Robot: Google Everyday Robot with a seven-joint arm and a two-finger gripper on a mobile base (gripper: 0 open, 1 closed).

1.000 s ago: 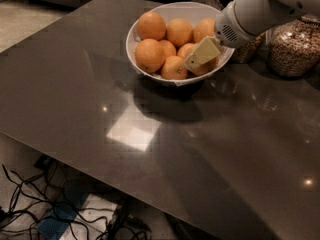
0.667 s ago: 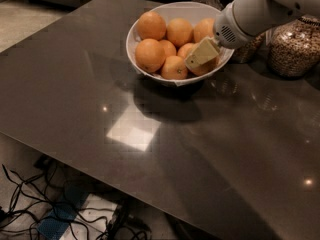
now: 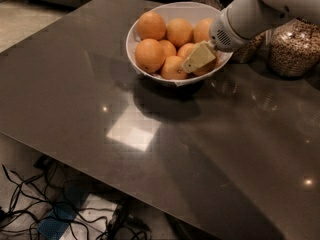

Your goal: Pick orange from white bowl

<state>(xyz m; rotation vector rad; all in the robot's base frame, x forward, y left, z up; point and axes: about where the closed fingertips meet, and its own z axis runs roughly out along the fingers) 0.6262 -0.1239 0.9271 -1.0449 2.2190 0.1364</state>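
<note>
Since the white arm comes in from the right, over the glass jars of cereal, your cream-coloured gripper is still coming down over the right front part of the wide, round white bowl, angled down toward the near rim. It is above a large round orange that it mostly covers, which I judge to be the one you are after. That fruit rests in the bowl among the other oranges, not yet lifted. You cannot tell from this angle whether the gripper is open or clamped on it. The bowl stands loose on the dark glossy table, so it may slide if you pull sideways; a straight lift looks safer.
</note>
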